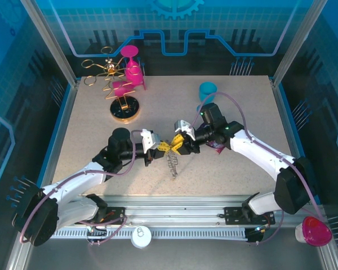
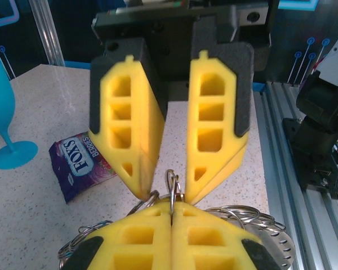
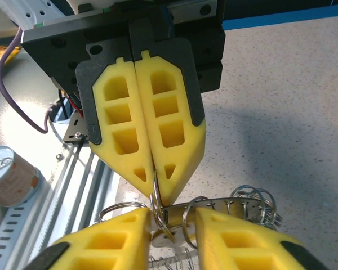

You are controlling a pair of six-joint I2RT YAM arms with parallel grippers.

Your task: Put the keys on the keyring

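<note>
Speckled beige desk (image 1: 242, 112) inside a blue-walled cell carries everything. The keyring (image 1: 172, 164) hangs above the desk's middle, a little toward the near edge. It is a loose silvery chain of small wire rings, dangling below the two grippers where they meet. It looks light, limp and slippery, thin hard wire that will likely swing and twist. A hold is therefore best taken on a single ring close to the top, not on the dangling tail.

The left gripper (image 1: 156, 147) is clenched on one upright ring of it, fingertips pressed together. The right gripper (image 1: 182, 145) faces it tip to tip with its jaws apart, straddling that ring without pinching it. Whether any keys sit among the rings cannot be told.

A purple snack packet (image 2: 81, 157) lies just beside the right gripper, and a blue goblet (image 1: 207, 90) stands toward the far edge. A gold wire stand (image 1: 110, 73) holding pink goblets (image 1: 129, 53) stands near the far left corner, well apart. The likeliest obstruction is each gripper crowding the other.
</note>
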